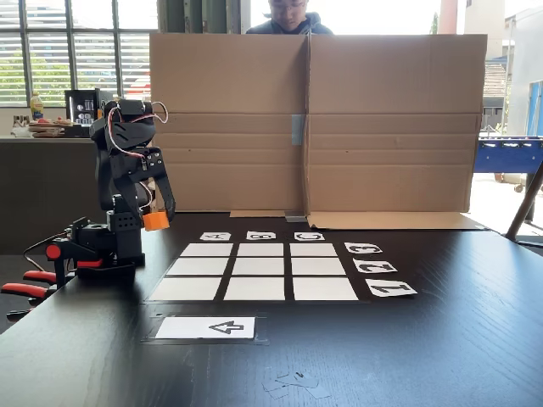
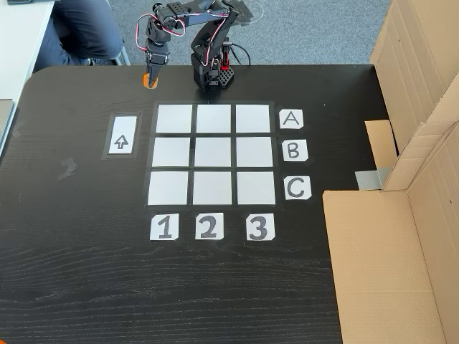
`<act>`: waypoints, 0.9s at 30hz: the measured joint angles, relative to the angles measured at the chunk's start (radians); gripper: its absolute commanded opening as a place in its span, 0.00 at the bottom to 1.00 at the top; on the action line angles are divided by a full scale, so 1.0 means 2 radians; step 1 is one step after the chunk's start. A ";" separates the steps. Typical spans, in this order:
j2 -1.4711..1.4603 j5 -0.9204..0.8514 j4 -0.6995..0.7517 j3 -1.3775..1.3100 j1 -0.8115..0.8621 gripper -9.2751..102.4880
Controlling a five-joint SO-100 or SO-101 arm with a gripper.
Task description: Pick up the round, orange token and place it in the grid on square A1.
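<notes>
**A:** How far along are you?

**B:** You have the token (image 1: 155,220) pinched between the fingers of the gripper (image 1: 156,219), and in a fixed view it hangs clear of the table (image 1: 441,339), to the left of the grid (image 1: 254,265), close beside the arm's base (image 1: 114,242). So the pick looks done; the carry and the set-down are left.

**A:** And from above?

**B:** In the fixed view that looks down, the token (image 2: 150,81) sits at the far edge of the table (image 2: 86,272), left of the base (image 2: 210,74) and beyond the arrow card (image 2: 122,135). Square A1 (image 2: 174,119) is the far-left cell there, in line with the A card (image 2: 290,119) and the 1 card (image 2: 163,226). It lies near the token, just to the right and a bit nearer.

**A:** Anything in your way?

**B:** Nothing lies on the nine cells, and I judge the path to A1 open. The arrow card lies just left of the grid, so don't mistake it for a cell. Red-handled clamps (image 1: 30,287) hold the base at the table's left edge in the low view, a cardboard screen (image 1: 314,119) stands along the far side with a person (image 1: 288,17) behind it, and some bits of clear tape (image 1: 293,381) lie on the near part of the table, well apart from your route.
</notes>
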 measured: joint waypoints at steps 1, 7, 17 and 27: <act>0.008 -0.003 0.000 0.012 0.000 0.15; 0.054 -0.016 -0.001 0.081 -0.027 0.15; 0.040 -0.018 -0.015 0.135 -0.073 0.15; -0.016 -0.018 -0.084 0.170 -0.079 0.15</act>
